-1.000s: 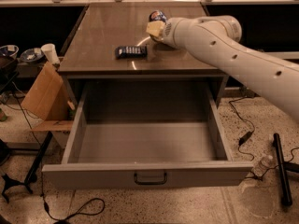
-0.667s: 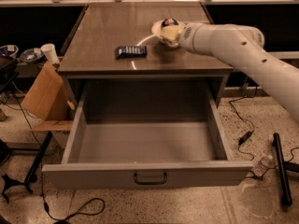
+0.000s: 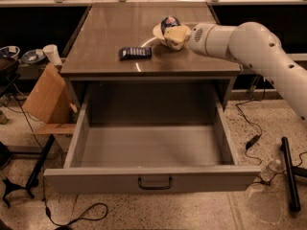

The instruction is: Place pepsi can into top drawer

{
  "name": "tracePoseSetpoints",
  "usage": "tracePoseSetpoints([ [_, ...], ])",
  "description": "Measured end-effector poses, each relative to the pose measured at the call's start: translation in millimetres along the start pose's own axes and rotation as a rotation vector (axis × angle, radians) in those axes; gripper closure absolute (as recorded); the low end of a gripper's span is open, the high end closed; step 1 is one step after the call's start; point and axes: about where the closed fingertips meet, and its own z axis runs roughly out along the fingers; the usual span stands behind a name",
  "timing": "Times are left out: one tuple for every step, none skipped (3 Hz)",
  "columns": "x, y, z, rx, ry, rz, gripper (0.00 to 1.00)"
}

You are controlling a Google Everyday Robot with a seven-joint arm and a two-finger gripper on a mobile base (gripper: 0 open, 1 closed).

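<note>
The pepsi can (image 3: 169, 22), blue with a silver top, is held in my gripper at a white bowl (image 3: 157, 32) at the back right of the cabinet top (image 3: 105, 32). My gripper (image 3: 175, 35), cream coloured at the end of the white arm (image 3: 249, 44), is closed on the can and over the bowl's near rim. The top drawer (image 3: 144, 172) is pulled wide open below, grey, with nothing showing inside it and a small dark handle (image 3: 154, 182) on its front panel.
A flat dark blue snack packet (image 3: 135, 52) lies on the cabinet top left of the bowl. A cardboard box (image 3: 45, 97) leans at the cabinet's left. Cables, a black bar (image 3: 290, 174) and a plastic bottle (image 3: 271, 169) lie on the floor at right.
The gripper has shifted slightly right and towards me at the bowl, and the arm has swung out to the right. The can's top now shows above the gripper.
</note>
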Motion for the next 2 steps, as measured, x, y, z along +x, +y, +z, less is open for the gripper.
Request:
tracePoseSetpoints([
  [0.1, -0.6, -0.1, 0.001, 0.0, 0.0, 1.0],
  [5.2, 0.7, 8.6, -0.014, 0.019, 0.012, 1.0],
])
